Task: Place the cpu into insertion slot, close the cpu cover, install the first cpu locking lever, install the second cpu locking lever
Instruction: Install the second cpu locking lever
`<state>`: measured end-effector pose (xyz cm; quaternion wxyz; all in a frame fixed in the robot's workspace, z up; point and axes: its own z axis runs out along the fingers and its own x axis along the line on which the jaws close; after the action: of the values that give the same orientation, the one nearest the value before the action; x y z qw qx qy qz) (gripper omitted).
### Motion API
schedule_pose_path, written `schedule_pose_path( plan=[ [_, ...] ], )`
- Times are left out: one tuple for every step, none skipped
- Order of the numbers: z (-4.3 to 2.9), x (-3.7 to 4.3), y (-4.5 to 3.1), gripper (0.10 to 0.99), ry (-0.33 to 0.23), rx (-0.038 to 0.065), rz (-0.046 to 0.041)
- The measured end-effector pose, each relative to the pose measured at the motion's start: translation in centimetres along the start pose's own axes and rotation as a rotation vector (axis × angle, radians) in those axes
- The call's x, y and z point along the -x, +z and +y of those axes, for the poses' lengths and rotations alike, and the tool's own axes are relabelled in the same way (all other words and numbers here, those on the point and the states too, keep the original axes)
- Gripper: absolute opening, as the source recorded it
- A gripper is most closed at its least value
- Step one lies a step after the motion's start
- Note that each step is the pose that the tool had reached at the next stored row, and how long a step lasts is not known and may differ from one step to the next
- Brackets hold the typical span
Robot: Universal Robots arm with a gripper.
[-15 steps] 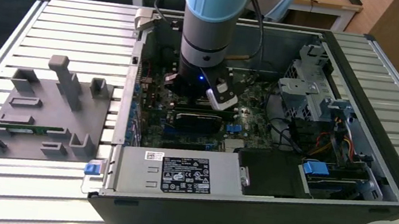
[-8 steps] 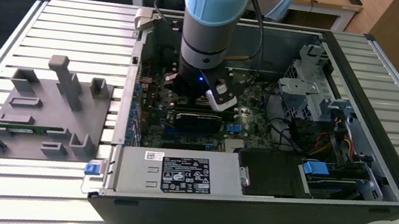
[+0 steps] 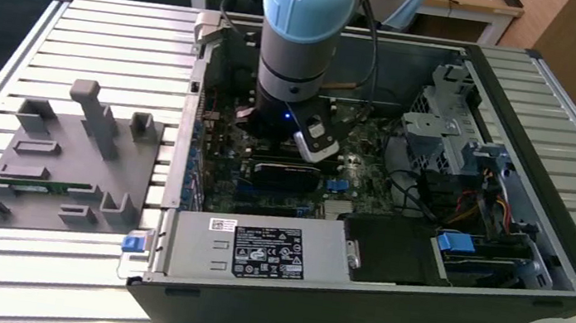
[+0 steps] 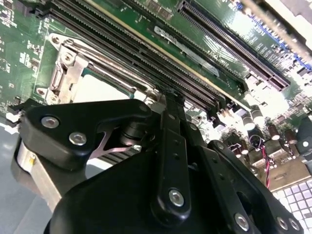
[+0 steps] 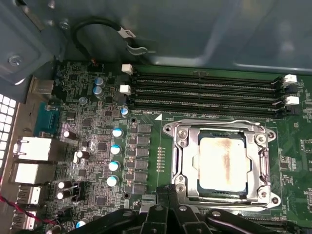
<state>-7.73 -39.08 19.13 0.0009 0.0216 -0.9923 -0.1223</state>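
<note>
First wrist view: 1 cpu (image 5: pixel 224 163), 1 cpu cover (image 5: pixel 222 127).

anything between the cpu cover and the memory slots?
First wrist view: only a bare strip of green board separates the cpu cover, lying closed over the cpu, from the memory slots.

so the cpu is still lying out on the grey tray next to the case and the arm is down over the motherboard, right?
Not the first part: the first wrist view shows the cpu already seated in the insertion slot, with the cpu cover around it. The arm is indeed down over the motherboard.
</note>
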Motion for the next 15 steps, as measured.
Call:
schedule_pose_path(
  plan=[
    [-0.01, -0.04, 0.04, 0.106, 0.0, 0.001, 0.0],
    [0.0, -0.04, 0.04, 0.106, 0.0, 0.002, 0.0001],
    [0.0, -0.04, 0.04, 0.106, 0.0, 0.003, -0.0001],
    [0.0, -0.05, 0.04, 0.106, 0.0, 0.004, -0.0002],
    [-0.01, -0.05, 0.03, 0.106, 0.0, 0.006, -0.0002],
    [0.0, -0.05, 0.01, 0.106, 0.0, 0.007, -0.0005],
    [0.02, -0.04, -0.08, 0.106, 0.0, 0.009, -0.0006],
    [0.07, -0.03, -0.22, 0.106, 0.0, 0.011, -0.001],
    [0.12, -0.03, -0.38, 0.106, 0.0, 0.011, -0.001],
    [0.17, -0.04, -0.58, 0.106, 0.0, 0.011, -0.0007],
    [0.22, -0.04, -0.79, 0.106, 0.0, 0.012, -0.0006],
    [0.27, -0.04, -1.0, 0.106, 0.0, 0.012, -0.0007],
    [0.33, -0.04, -1.25, 0.106, 0.0, 0.012, -0.0007],
    [0.4, -0.04, -1.52, 0.106, 0.0, 0.012, -0.0007],
    [0.46, -0.03, -1.73, 0.106, 0.0, 0.012, -0.0007]
  ],
)
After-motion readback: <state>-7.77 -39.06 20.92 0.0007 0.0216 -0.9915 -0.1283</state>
